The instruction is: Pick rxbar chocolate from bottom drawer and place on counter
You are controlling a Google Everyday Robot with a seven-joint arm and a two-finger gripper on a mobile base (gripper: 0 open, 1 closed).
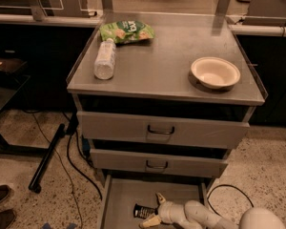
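The bottom drawer (121,202) is pulled open at the bottom of the view. The rxbar chocolate (142,211), a small black bar with white lettering, lies flat on its floor. My gripper (153,208) reaches in from the right, fingers spread open, one finger (159,197) behind the bar's right end and one in front. The white arm (200,214) runs off to the lower right. The counter (167,63) is the steel top of the cabinet above.
On the counter lie a clear bottle (105,59) on its side, a green snack bag (127,31) at the back and a cream bowl (215,72) at the right. Two upper drawers (161,130) are shut. A black cable and stand leg (47,156) lie on the floor left.
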